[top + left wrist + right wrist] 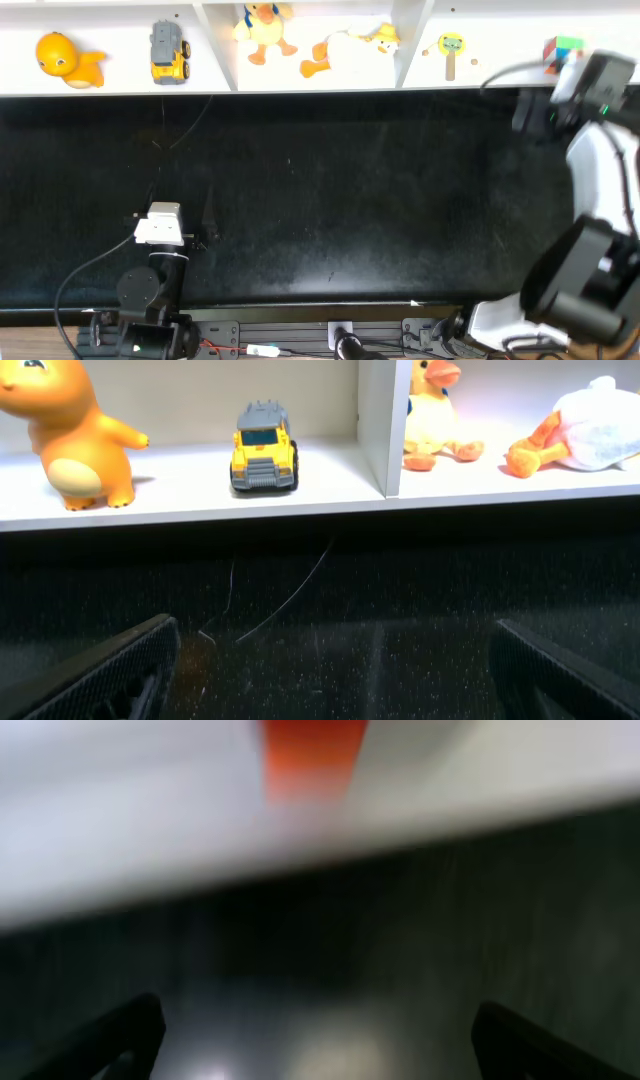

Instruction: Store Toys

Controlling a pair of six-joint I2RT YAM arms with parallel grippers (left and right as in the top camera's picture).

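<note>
Black matting [330,200] covers the worktop, and a white shelf [300,84] runs along its far edge, split by dividers into three compartments. The right arm [600,170] stands at the near right corner and stretches up the right side of the matting, its wrist raised at the shelf's right compartment. The right gripper [315,1015] has its fingers spread wide with nothing between them. It faces the shelf front, where a blurred orange-red shape [310,755] sits just beyond the edge, too smeared to name. The left arm [150,290] is folded back over its base at the near left, well short of the shelf. The left gripper [332,640] is held level well above the matting, its fingers likewise wide apart and empty, pointed toward the divider between the left and middle compartments.

Six toys sit on the shelf. The white plush duck [350,48] lies on its side in the middle compartment, just beside the yellow plush duck [265,28], which sits upright. In the left compartment stand the orange figure [68,60] and, near it, the yellow truck [168,50], its front toward the matting and well apart from the left gripper. In the right compartment are a small yellow-green toy [450,48] on a stick and a coloured cube [563,48], the cube close beside the right arm's wrist.
</note>
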